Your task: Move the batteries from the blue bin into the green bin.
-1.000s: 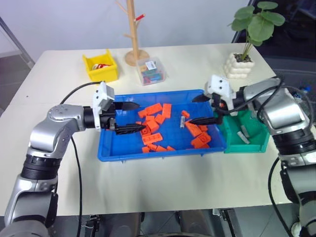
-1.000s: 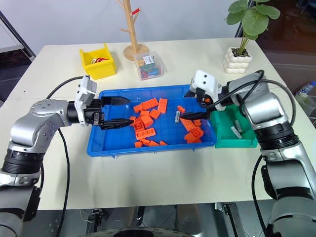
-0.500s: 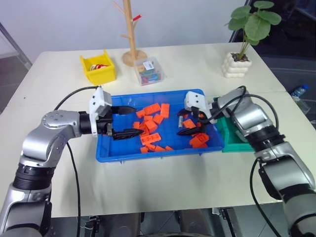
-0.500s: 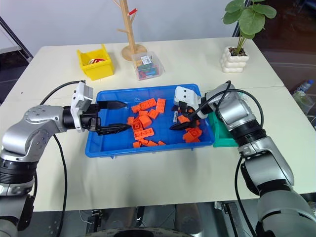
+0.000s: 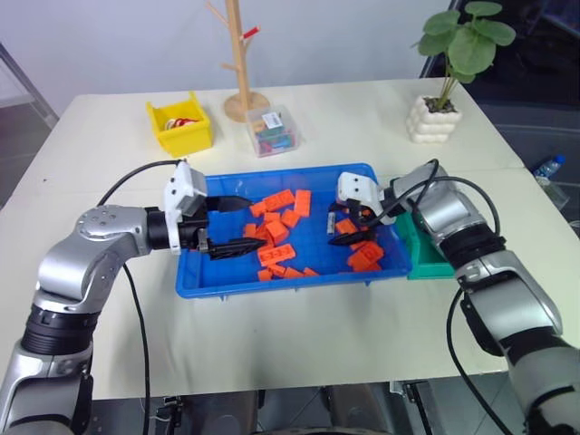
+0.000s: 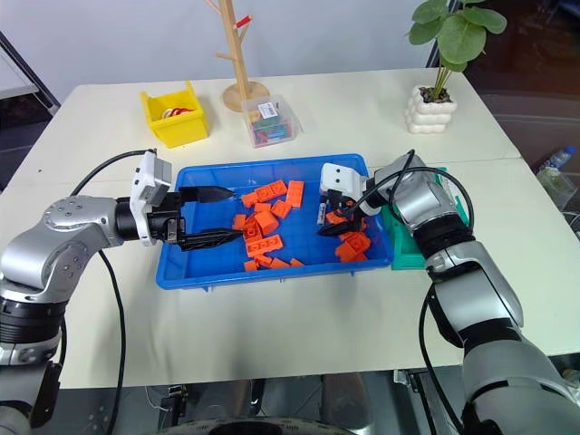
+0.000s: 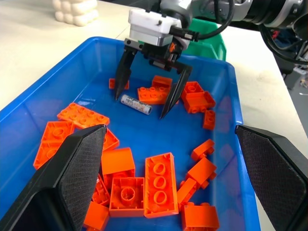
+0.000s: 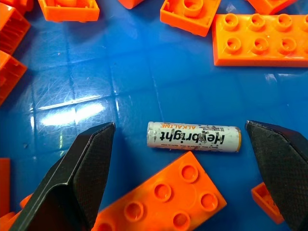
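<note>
The left gripper [image 5: 228,227] hangs spread over the big bright-blue plastic bin [image 5: 208,279]. The right gripper [image 7: 143,98] straddles, wide open, a pale cylindrical battery [image 8: 194,137]. The adjacent orange toy brick [image 8: 163,196] may get pinched too.

Bright, even room light falls from overhead; shadows stay soft on the pale surface [image 5: 299,335]. Glare patches shine on the blue bin [image 8: 72,103] floor. Everything looks sharp.
</note>
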Controlling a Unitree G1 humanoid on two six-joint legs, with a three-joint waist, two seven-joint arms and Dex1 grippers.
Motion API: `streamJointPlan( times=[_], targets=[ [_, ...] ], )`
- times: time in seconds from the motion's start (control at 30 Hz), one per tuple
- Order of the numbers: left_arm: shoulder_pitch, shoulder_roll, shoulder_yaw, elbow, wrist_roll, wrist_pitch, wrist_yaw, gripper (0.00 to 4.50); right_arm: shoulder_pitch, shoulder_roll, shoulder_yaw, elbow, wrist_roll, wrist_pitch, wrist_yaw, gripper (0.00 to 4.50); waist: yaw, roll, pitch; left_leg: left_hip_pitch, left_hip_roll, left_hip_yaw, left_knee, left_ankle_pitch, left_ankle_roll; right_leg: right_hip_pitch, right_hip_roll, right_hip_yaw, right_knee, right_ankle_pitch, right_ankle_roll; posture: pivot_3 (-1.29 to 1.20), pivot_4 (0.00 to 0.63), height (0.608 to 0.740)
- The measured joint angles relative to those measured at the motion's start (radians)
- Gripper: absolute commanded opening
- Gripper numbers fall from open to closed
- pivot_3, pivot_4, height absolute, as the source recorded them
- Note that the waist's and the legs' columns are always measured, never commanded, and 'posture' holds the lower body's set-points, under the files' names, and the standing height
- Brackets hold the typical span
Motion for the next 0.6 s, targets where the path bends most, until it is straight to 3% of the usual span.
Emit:
streamJointPlan(
  times=[0.17,0.33,0.6],
  targets=[
    [-0.003,-0.002,0.000,0.001,-0.002,0.000,0.007,4.50,-0.004,0.007,-0.001,0.011,-0.009,-0.013,-0.005,4.45,0.000,0.000,0.000,0.000,0.000,0.000,0.000,0.000,0.000,0.000,0.000,0.000,0.000,0.000,0.000,0.00,0.150,0.740],
    [-0.010,-0.004,0.000,0.002,-0.007,0.000,0.013,4.50,-0.004,0.010,-0.002,0.012,-0.019,-0.019,-0.004,2.22,-0.001,0.000,0.000,0.000,0.000,0.000,0.000,0.000,0.000,0.000,0.000,0.000,0.000,0.000,0.000,0.00,0.150,0.740],
    [-0.009,-0.004,0.001,0.002,-0.009,0.000,0.028,4.50,-0.004,0.013,-0.011,0.012,-0.020,-0.015,-0.007,2.24,-0.001,0.000,0.000,0.000,0.000,0.000,0.000,0.000,0.000,0.000,0.000,0.000,0.000,0.000,0.000,0.00,0.150,0.740]
  ],
)
